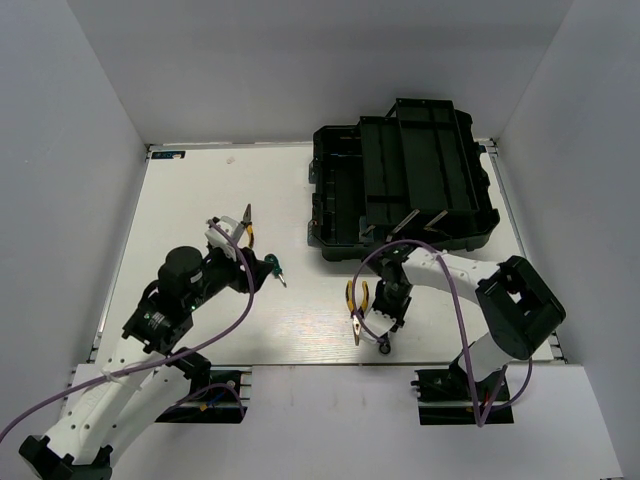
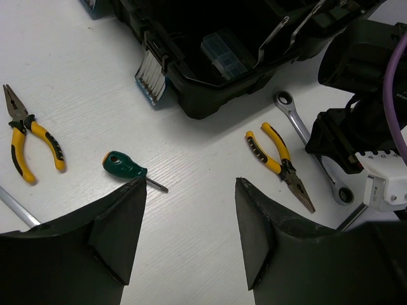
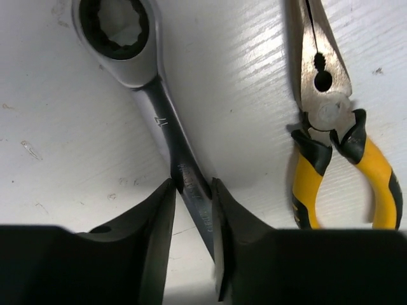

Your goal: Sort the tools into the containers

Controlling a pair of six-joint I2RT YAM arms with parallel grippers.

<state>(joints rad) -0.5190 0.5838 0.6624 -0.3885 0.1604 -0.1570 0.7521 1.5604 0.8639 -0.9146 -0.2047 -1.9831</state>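
Right tool (image 3: 193,190) pinches the wrench (image 3: 162,127) mid-shank near the toolbox (image 1: 400,180) for my lift; left tool (image 2: 189,184) hangs open, empty

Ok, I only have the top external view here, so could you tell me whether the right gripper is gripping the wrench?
Observer: Yes; in the right wrist view the right gripper has its fingers against both sides of the wrench shank, which lies flat on the table.
Operator: Which end points away from the fingers?
Observer: The ratcheting ring end; the shank is stamped 17.
Operator: Is the left gripper holding anything?
Observer: No, the left gripper is open and empty, a green screwdriver lying just past one fingertip.
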